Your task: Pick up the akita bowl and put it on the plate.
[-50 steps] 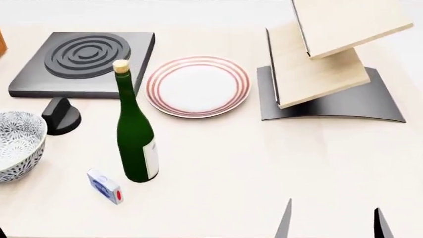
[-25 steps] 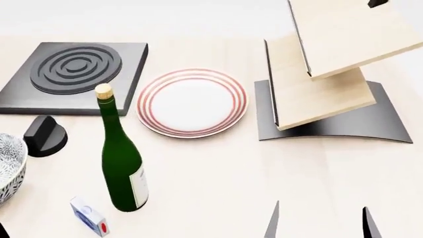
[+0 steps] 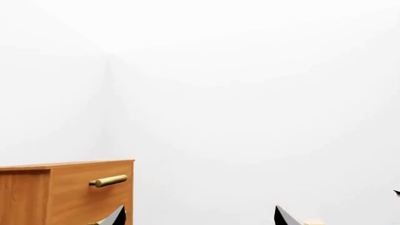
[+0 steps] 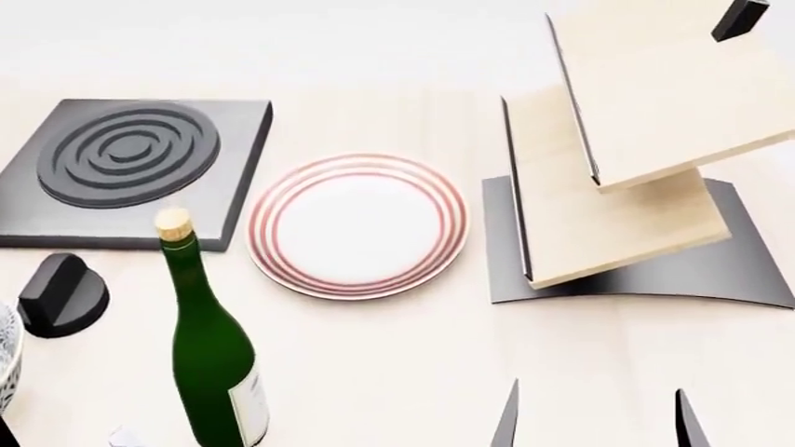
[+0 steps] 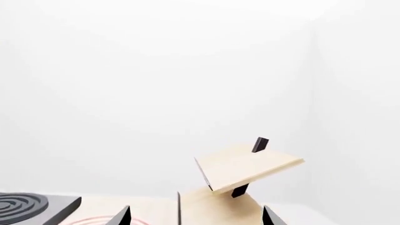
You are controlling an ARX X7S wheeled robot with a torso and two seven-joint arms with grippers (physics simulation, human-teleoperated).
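Finds the plate (image 4: 357,226) lying bare on the worktop (image 4: 410,354) between the burner (image 4: 125,168) and the tilted wooden stand (image 4: 621,158), seemingly kept free for the akita bowl (image 4: 6,363). Shows only a patterned sliver of that bowl at the head view's left edge, well apart from the plate, its inside hidden. Holds nothing: left gripper (image 3: 200,220) and right gripper (image 4: 597,424) both spread wide, probably readied for a reach past the upright green bottle (image 4: 214,372).

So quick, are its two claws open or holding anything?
Left gripper: open, empty.
Right gripper: open, empty.
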